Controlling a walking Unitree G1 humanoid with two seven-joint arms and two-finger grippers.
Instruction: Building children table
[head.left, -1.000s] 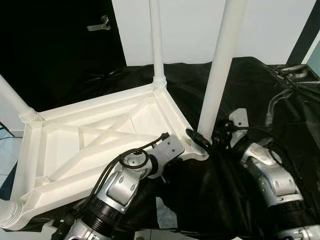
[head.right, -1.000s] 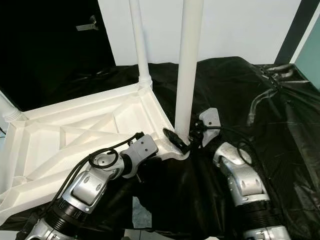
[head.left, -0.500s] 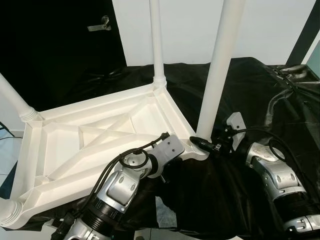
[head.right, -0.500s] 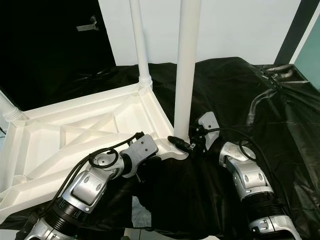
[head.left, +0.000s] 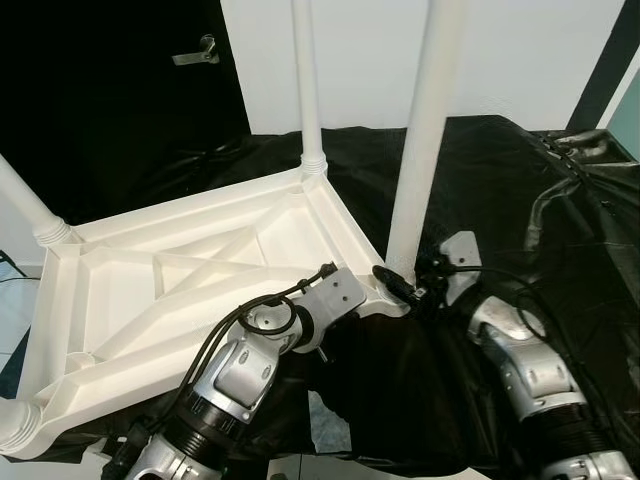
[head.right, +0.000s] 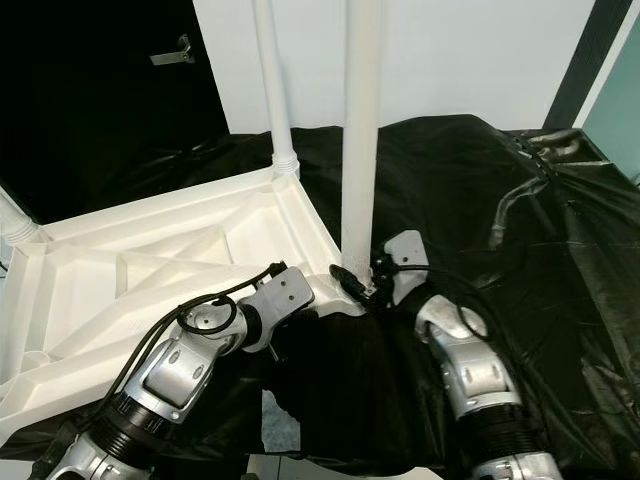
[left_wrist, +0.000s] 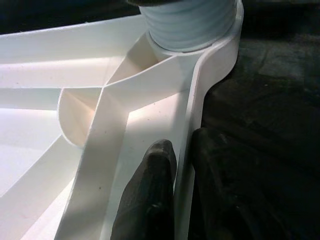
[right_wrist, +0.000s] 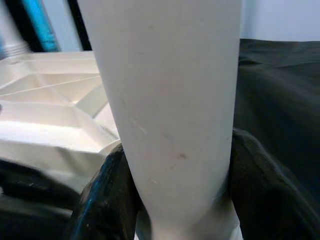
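The right gripper (right_wrist: 175, 200) clasps the base of the near leg (head.left: 420, 150) standing in the corner socket of the upturned tabletop (head.left: 150, 290), whose rim the left gripper (left_wrist: 175, 200) pinches, all on a black sheet (head.left: 500, 180).

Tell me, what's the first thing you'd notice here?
A white table lies upside down on a black sheet, its legs poking straight up. The right hand grips the nearest leg right at its bottom, where it meets the table's corner. The left hand pinches the table's rim next to that corner.
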